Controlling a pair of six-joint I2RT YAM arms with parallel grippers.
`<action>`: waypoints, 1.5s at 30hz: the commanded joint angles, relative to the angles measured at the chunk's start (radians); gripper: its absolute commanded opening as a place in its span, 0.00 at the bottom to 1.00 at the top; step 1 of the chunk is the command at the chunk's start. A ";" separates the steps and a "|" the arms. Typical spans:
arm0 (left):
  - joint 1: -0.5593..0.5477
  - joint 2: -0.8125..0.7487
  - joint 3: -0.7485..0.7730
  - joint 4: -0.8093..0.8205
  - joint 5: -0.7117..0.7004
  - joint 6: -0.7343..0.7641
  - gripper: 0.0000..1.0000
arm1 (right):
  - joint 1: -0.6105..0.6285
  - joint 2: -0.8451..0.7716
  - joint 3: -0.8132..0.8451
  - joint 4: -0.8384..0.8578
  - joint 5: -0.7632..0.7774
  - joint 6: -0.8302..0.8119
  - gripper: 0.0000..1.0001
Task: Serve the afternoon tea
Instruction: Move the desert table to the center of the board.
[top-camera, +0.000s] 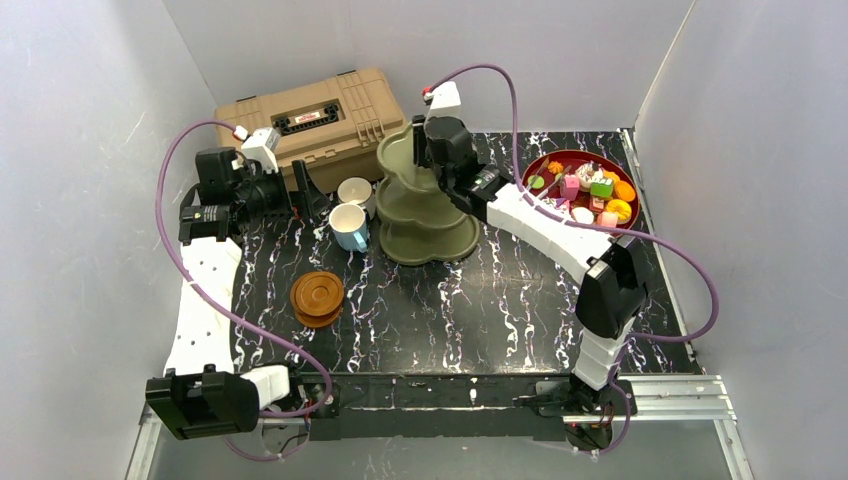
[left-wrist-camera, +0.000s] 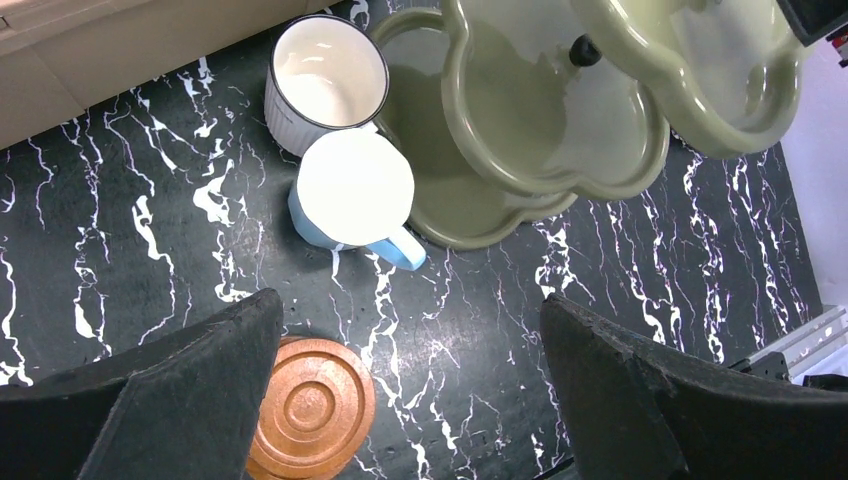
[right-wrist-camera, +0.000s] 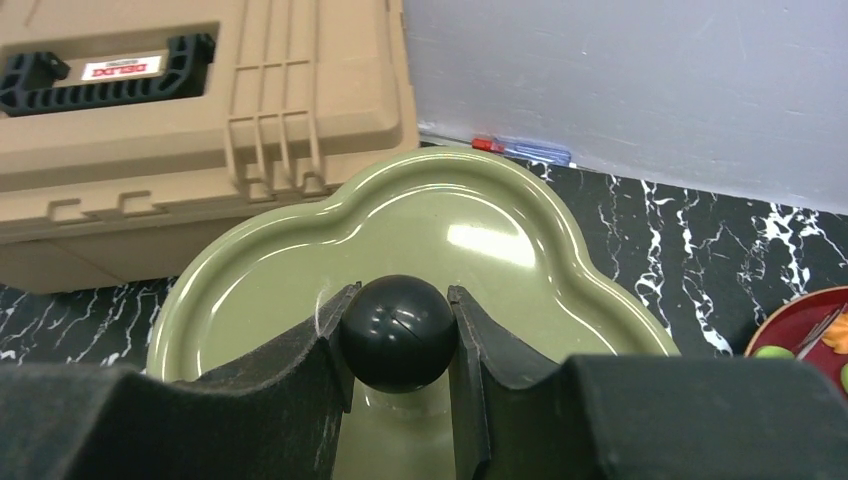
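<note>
Stand knob (right-wrist-camera: 397, 332) between right jaws

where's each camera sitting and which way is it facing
top external: high behind the arm bases, looking down on the black marbled table; the white left arm and right arm show.
left wrist: on the left arm, looking down at the white mug, light-blue mug and brown round saucers; the open left gripper frames the bottom.
right wrist: on the right arm, facing the back wall and tan plastic toolbox; the right gripper clamps the black knob.
shared: both wrist views show the olive-green three-tier scalloped stand.
</note>
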 joint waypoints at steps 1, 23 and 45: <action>0.003 -0.046 -0.017 0.011 0.022 0.000 0.99 | 0.025 -0.031 0.054 0.195 0.069 0.019 0.01; 0.003 -0.051 -0.020 0.013 0.036 -0.007 0.99 | 0.029 -0.079 -0.030 0.187 0.071 0.006 0.59; 0.003 -0.041 0.044 -0.022 0.113 -0.031 0.99 | -0.509 -0.426 -0.474 -0.309 -0.155 0.307 0.97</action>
